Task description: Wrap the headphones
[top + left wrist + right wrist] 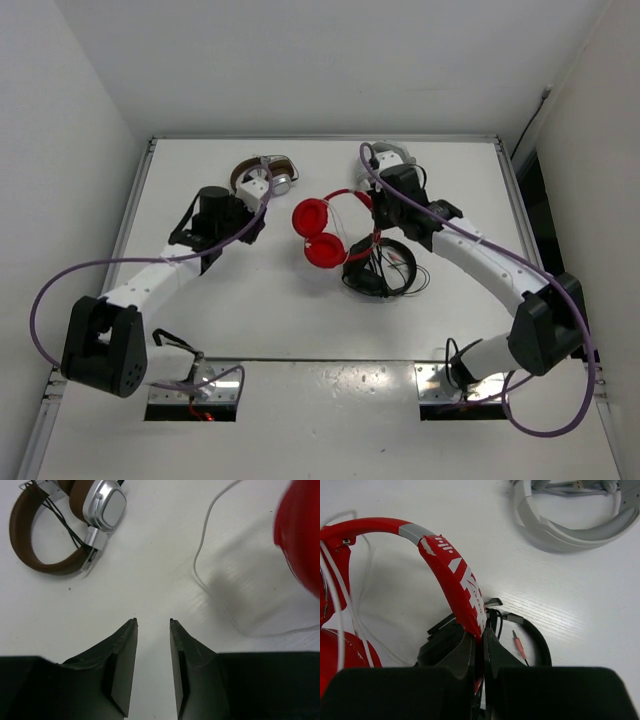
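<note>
your right gripper is clamped on the red headphones. both fingers are pinched together on the headband just under its white lettering, and the band arches up and away to the left from between them. the headphones hang in the air above the middle of the table, the two round ear cups close together on the left and the headband curving off to the right into your right gripper. in the right wrist view the thin white cable crosses the far end of the band and trails loose onto the table. in the left wrist view it bends across the white surface just beside one red cup at the right edge.

your left gripper hangs over bare table just left of the ear cups, jaws apart and nothing between them.

the black headphones lie on the table below the raised red ones. you can see them under the red band at your right fingers, with a pink-tipped plug resting beside them. the brown-and-silver headphones lie towards the far edge, beyond your left gripper and apart from it. a pale grey-white headset lies at the far side, near your right wrist.
</note>
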`<state>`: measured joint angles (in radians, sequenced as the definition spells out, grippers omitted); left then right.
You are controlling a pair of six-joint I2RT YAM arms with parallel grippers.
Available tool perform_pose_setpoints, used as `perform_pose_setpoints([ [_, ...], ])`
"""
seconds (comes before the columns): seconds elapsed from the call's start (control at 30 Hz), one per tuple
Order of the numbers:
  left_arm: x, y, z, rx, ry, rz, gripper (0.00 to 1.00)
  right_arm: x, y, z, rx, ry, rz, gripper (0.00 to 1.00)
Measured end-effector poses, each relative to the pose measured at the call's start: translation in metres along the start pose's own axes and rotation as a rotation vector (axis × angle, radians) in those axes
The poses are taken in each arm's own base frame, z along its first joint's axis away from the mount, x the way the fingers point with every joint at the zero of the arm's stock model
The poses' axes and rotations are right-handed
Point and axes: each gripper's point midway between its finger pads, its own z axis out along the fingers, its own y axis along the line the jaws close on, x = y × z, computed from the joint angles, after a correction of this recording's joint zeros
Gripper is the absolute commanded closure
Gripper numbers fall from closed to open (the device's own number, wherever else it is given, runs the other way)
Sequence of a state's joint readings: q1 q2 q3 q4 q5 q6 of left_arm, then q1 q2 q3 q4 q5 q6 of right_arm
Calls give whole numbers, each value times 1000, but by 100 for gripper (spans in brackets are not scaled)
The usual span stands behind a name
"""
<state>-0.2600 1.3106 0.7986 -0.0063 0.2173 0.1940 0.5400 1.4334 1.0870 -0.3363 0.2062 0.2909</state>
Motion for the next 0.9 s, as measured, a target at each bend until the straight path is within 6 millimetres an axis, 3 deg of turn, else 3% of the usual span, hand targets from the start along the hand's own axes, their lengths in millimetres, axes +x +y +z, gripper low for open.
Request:
perform_pose_setpoints([
  [0.2,9,-31,-28,74,-42,-53,58,-13,-14,5,34,-5,78,100],
  [0.4,24,-89,-43,177,-25,-133,50,-14,-19,14,68,15,150,100],
  [0.7,66,-137,-27,141,166,-306,50,-3,-41,22,164,50,233,100],
  [0.73,71,-143,-24,131,187,-320,49,-3,-41,21,170,49,241,100],
  [0.8,75,-151,-21,116,216,-351,36,-3,-43,21,179,48,253,100],
  [0.9,70,-159,-16,93,222,-401,36,-3,-45,21,196,43,262,100],
])
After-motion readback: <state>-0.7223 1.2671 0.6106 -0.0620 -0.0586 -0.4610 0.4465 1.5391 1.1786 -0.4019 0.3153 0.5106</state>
